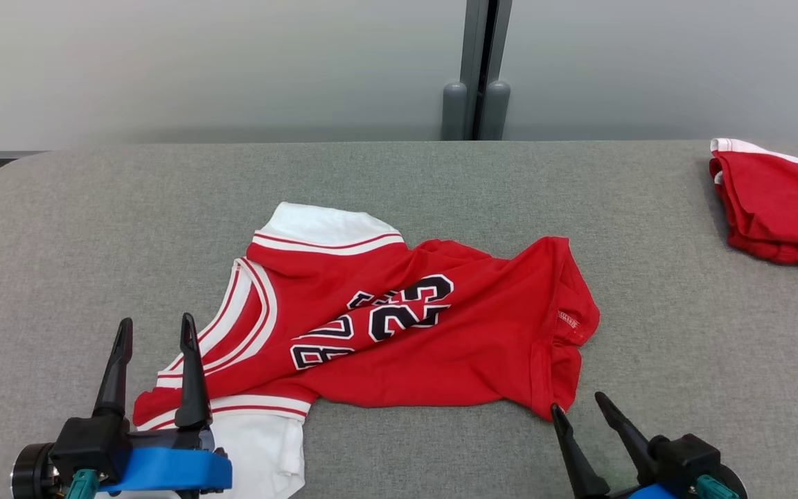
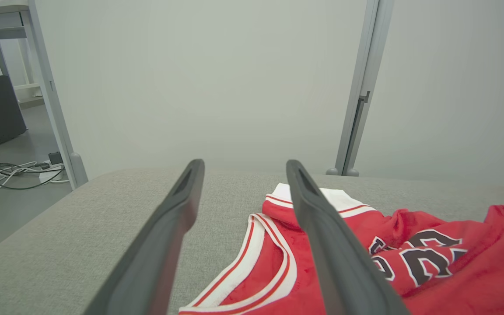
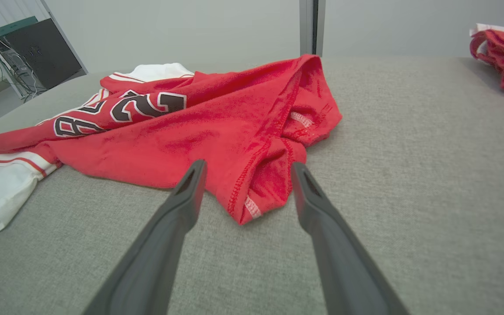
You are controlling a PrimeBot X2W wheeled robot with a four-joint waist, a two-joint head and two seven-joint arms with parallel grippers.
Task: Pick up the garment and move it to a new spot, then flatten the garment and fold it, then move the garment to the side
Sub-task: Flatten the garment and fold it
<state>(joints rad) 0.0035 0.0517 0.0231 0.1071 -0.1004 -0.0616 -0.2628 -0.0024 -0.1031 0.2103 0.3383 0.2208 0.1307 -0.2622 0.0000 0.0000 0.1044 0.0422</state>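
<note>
Head view, one moment. One red garment (image 1: 399,326), a jersey with white-and-red trim and dark numerals, lies crumpled and spread at the centre of the frame on one grey fabric-covered table (image 1: 683,312). Its white collar points to the upper left, and its hem bunches at the right.

Two grippers show, each with two dark fingers. The left gripper (image 1: 156,320), at the lower left, has its fingers parted and holds nothing; one finger overlaps the garment's striped edge and the other stands over bare table. The right gripper (image 1: 578,403), at the lower right, is likewise parted and empty. In the right wrist view the garment's lower hem corner lies between its fingertips; whether they touch cannot be told.

One second red garment (image 1: 780,208), folded, rests at the upper right edge, well apart from the first.
</note>
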